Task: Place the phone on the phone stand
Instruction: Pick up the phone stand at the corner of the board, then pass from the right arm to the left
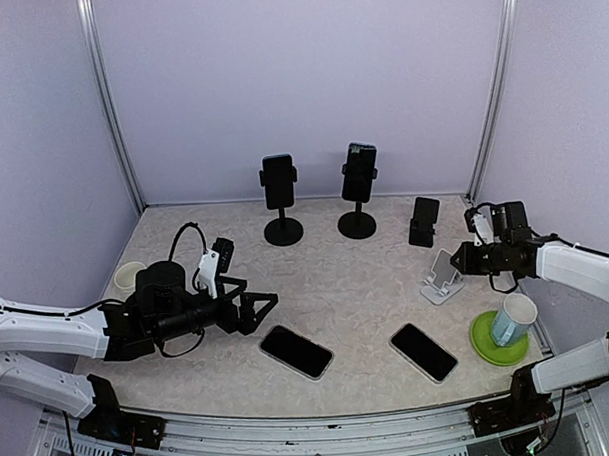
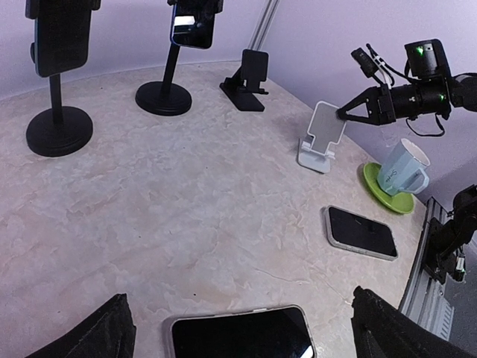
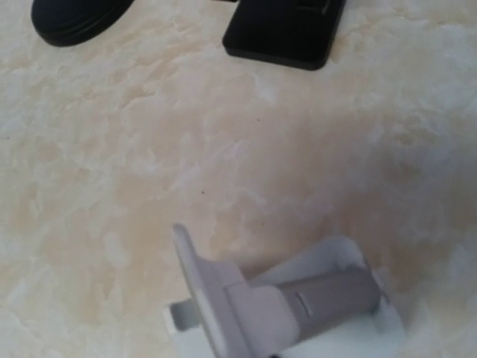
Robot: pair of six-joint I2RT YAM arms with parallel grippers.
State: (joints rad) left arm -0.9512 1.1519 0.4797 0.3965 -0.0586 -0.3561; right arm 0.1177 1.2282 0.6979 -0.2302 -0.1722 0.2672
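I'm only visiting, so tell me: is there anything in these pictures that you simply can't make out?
Top view: the right pincer is too small to show whether it grips the white plastic phone stand.
Right wrist view: blurred; that stand is cut off by the bottom edge, and the pincer's own fingers are out of frame.
Left wrist view: the nearest black glass-fronted phone is cut off by the bottom edge.

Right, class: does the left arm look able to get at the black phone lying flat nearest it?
Probably yes. The left gripper, jaws wide open, is close beside the black phone; only bare marbled tabletop lies between them.
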